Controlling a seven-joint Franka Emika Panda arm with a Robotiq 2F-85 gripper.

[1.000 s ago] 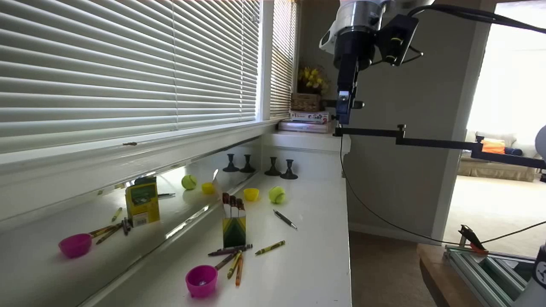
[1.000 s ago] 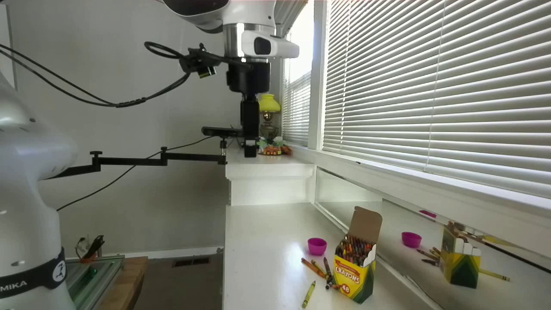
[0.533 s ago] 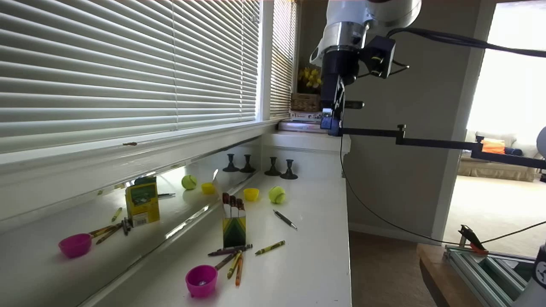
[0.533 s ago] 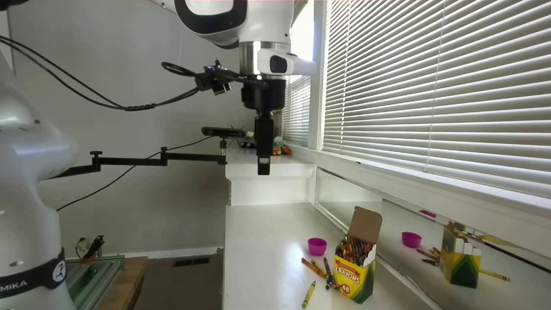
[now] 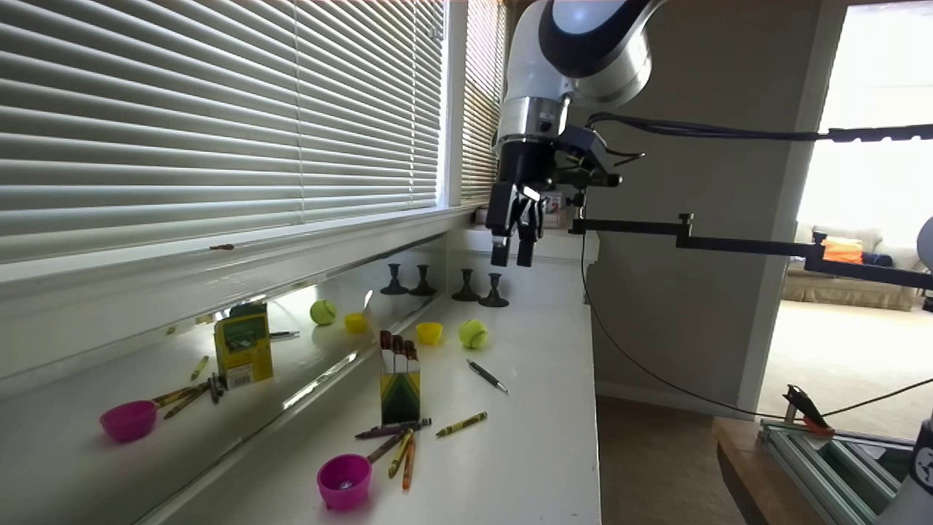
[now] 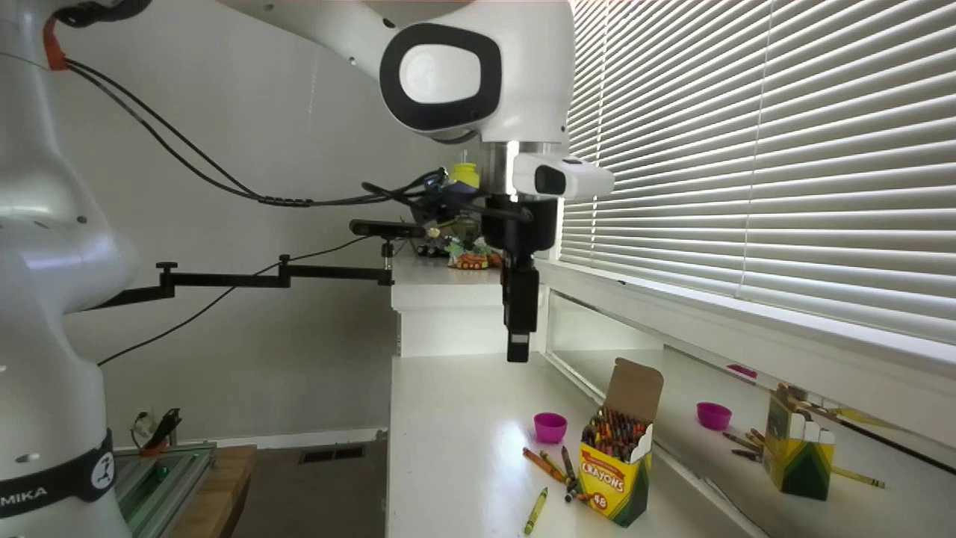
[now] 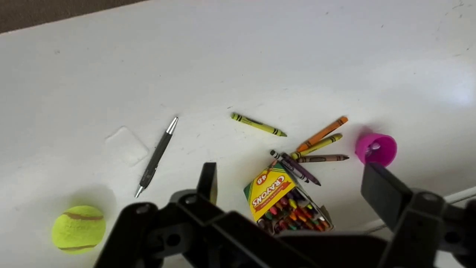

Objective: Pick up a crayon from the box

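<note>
Because the crayons [image 7: 295, 213] stand packed on end in the box [image 6: 614, 478], the gripper [image 5: 512, 262] points downward, I suppose to pinch one from above. Its fingers [image 7: 383, 191] are spread apart, holding nothing, well away from the box; that gap will probably need narrowing to work among such tight neighbours. The box sits upright on the shelf [image 6: 444, 448], and its raised flap [image 6: 635, 388] leaves the top uncovered, which should suit an overhead reach. Loose crayons [image 7: 318, 145] lie by its foot, easier catches perhaps, but not the ones asked for.
</note>
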